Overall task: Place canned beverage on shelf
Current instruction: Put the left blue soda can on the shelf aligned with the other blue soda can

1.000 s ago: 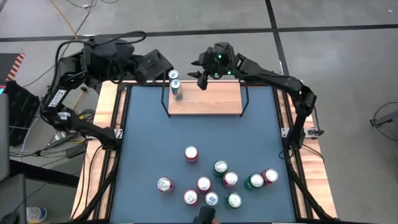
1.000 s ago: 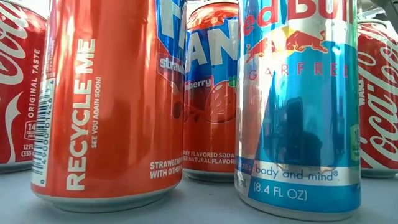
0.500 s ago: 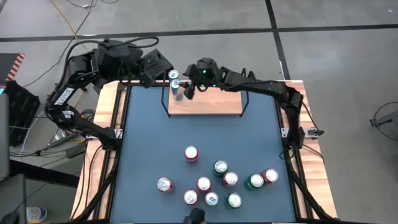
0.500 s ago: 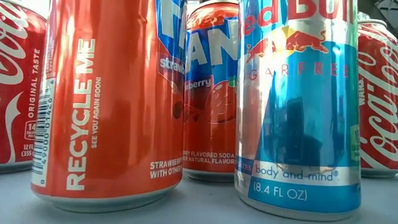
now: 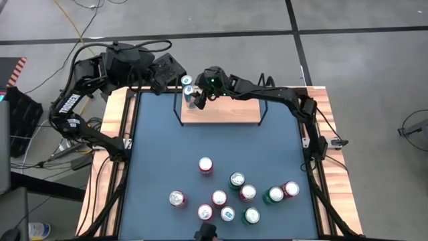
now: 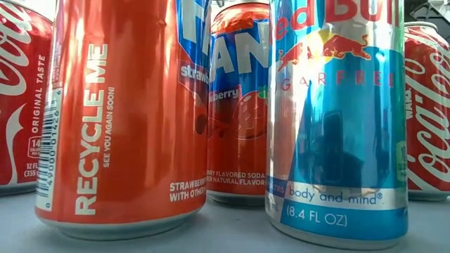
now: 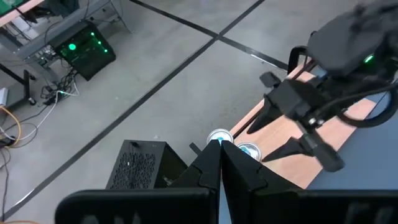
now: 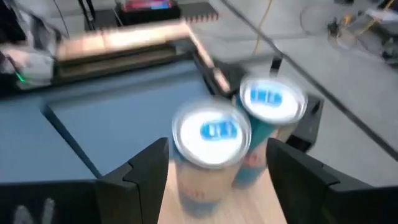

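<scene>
My right tool (image 5: pixel 194 99) is over the left end of the small light-wood shelf with thin black wire end frames (image 5: pixel 227 107), at the far edge of the blue-topped counter with its wooden rim (image 5: pixel 160 154). Its fingers (image 8: pixel 146 165) stand wide and straddle the nearer of two slim silver-and-blue canned beverages (image 8: pixel 210 134); the right wrist view shows a gap on both sides of that can, so I judge I am not holding it. The second slim can with the same blue tab top (image 8: pixel 272 101) stands just behind it, toward the shelf's far edge. Both are upright and packed to one end, which leaves the rest of the board free for more cans.

My left tool (image 7: pixel 219 149) is pinched shut on nothing and waits just off the counter's far left corner, beside the shelf end, clear of my right arm's reach.

A loose cluster of mixed red, green and silver cans (image 5: pixel 234 194) stands upright at the near side of the counter, well apart from the shelf. I take those as the stock yet to be carried over.
</scene>
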Tool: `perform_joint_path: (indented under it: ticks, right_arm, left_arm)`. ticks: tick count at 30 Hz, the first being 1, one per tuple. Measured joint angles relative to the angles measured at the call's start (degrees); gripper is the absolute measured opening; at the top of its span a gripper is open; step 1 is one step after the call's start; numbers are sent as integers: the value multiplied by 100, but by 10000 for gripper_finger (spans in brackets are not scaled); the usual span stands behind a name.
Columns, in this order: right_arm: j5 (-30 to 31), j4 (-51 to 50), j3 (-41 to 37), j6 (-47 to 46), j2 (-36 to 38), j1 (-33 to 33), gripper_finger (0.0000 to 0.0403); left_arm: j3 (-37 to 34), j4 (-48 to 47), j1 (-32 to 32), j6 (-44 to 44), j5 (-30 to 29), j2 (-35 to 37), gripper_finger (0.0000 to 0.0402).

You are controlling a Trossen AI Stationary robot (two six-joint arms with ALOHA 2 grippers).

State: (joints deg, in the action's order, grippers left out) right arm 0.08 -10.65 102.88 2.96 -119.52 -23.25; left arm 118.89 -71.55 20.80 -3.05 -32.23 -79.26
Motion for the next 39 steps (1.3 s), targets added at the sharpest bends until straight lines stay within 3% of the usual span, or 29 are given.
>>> perform_joint_path:
  ticks: [30,39]
  right_arm:
    - [182,-318,2,2,-258,-144,254]
    - [319,-418,2,2,-258,-159,209]
  left_arm:
    - [2,-14,4,179,-21,2,0]
    - [2,-16,3,179,-158,2,0]
